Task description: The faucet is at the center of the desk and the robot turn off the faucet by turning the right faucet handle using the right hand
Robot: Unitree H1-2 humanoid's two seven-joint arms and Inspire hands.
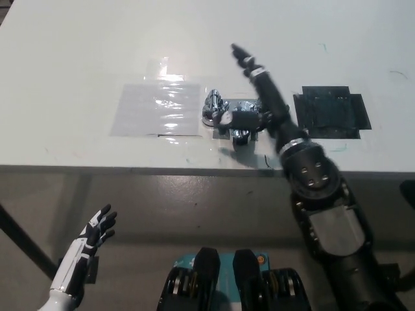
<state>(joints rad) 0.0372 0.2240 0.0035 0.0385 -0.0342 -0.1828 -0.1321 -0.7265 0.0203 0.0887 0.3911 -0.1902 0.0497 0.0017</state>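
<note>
Fingers of right hand outstretched over faucet; no writing legible.

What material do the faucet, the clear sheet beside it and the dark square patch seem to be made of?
The faucet looks like chrome-plated metal: mirror-bright with sharp highlights. The clear sheet seems thin glossy plastic film, since it wrinkles and glares. The dark square patch looks matte, perhaps tape or rubber; I cannot tell which.
</note>
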